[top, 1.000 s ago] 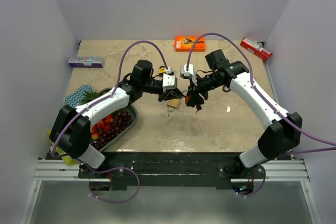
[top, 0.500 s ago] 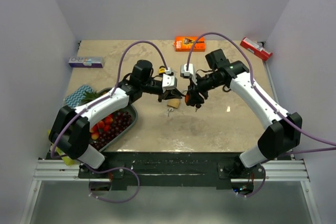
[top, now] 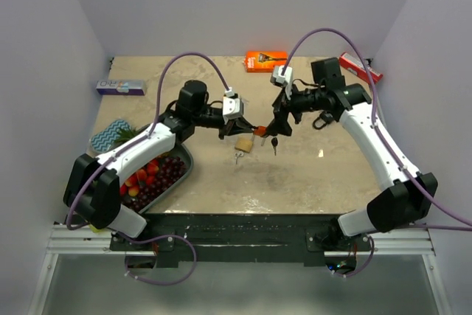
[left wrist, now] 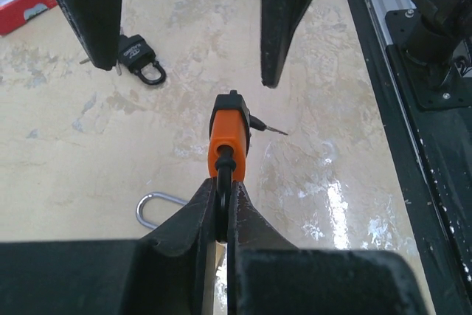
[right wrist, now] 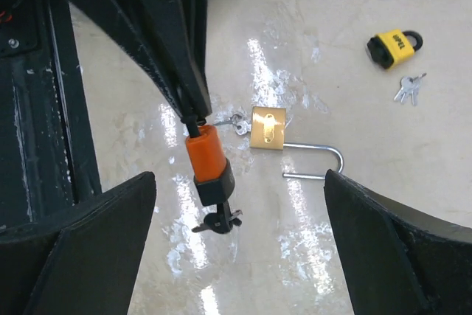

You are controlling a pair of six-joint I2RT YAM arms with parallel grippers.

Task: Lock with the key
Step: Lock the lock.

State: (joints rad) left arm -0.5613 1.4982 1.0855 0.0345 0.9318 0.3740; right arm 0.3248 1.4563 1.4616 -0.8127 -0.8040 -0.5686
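Left wrist: orange padlock (left wrist: pixel 229 134) in left tool (left wrist: pixel 223 191)

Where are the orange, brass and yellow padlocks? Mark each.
orange padlock (right wrist: pixel 204 154): right wrist view, orange body.
brass padlock (right wrist: pixel 268 128): right wrist view, body.
yellow padlock (right wrist: pixel 391 48): right wrist view, body.

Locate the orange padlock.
Top view, mid-table: orange padlock hangs by its shackle from the shut left gripper, beside the brass padlock, open right gripper to its right.
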